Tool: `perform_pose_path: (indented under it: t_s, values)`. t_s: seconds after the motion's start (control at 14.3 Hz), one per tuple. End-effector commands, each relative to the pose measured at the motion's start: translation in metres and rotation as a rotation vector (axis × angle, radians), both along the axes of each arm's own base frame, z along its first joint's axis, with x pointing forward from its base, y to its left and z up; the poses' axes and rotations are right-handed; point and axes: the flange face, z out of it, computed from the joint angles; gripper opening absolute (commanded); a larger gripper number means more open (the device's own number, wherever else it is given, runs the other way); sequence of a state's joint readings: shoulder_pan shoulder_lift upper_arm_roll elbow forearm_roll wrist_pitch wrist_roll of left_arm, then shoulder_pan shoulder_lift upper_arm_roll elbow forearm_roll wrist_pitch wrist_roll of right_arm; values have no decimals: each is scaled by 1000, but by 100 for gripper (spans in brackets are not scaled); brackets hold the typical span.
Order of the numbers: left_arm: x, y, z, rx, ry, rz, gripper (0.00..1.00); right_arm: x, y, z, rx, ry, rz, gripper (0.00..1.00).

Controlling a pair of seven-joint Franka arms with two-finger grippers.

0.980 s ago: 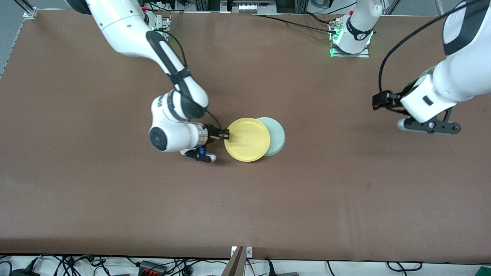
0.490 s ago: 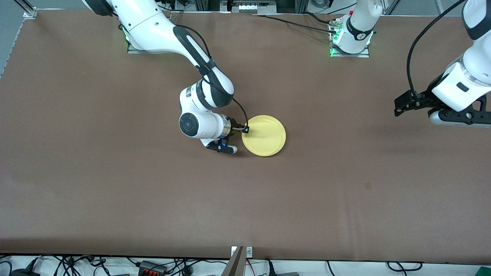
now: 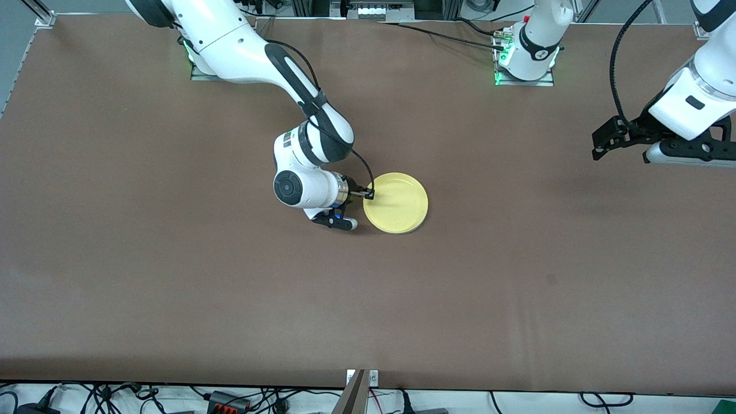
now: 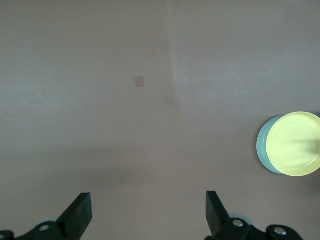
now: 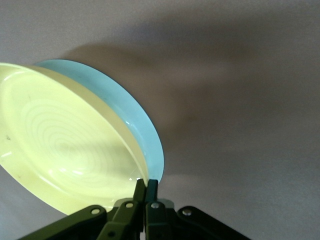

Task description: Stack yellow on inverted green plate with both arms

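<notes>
The yellow plate (image 3: 397,204) lies right side up on top of the green plate, near the middle of the table. From the front the green plate is covered. Its pale rim (image 5: 137,117) shows under the yellow plate (image 5: 60,145) in the right wrist view, and the green plate (image 4: 261,146) peeks out beside the yellow plate (image 4: 293,144) in the left wrist view. My right gripper (image 3: 368,195) (image 5: 146,187) is shut on the yellow plate's rim, on the side toward the right arm's end. My left gripper (image 3: 602,145) (image 4: 146,212) hangs open and empty over the left arm's end of the table.
The brown table (image 3: 172,276) spreads wide around the plates. A small dark mark (image 3: 552,280) lies nearer the front camera, and a small square patch (image 4: 139,82) shows on the table under the left wrist. Both arm bases (image 3: 524,63) stand along the table's edge farthest from the camera.
My right gripper slid the yellow plate toward the left arm's end until it covered the green plate. The left arm drew away toward its own end of the table.
</notes>
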State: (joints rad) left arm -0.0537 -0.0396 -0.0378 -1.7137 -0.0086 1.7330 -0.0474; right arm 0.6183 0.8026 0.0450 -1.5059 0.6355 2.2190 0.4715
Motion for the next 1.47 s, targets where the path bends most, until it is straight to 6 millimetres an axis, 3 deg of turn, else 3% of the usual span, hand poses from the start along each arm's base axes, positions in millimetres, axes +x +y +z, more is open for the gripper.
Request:
perform_pose_path:
  t_s: [0.0, 0.07, 0.14, 0.35, 0.56, 0.91, 1.12, 1.33, 1.4]
  values:
    - [-4, 3, -9, -7, 2, -19, 100, 1, 3, 3, 3, -8, -15, 7]
    - [-5, 3, -9, -7, 7, -20, 100, 2, 4, 7, 8, -9, -24, 65]
    - [-4, 1, -9, -7, 9, -22, 100, 5, 3, 13, 7, -17, -29, 100]
    - [-5, -2, -8, -6, 21, -28, 100, 17, -1, 42, 10, -66, -16, 100]
    - [-7, 4, -9, -4, 44, -21, 100, 36, -23, 103, -50, -188, 46, 100]
    - [-9, 4, -4, -3, 62, -20, 100, 62, -105, 189, -282, -294, 178, 100]
    - [-10, -2, -3, -2, 61, -28, 100, 71, -154, 238, -297, -304, 183, 100]
    - [-10, -5, -2, -2, 56, -29, 100, 85, -215, 271, -287, -289, 203, 100]
    - [-10, -5, -2, -2, 59, -28, 100, 94, -238, 292, -280, -294, 203, 100]
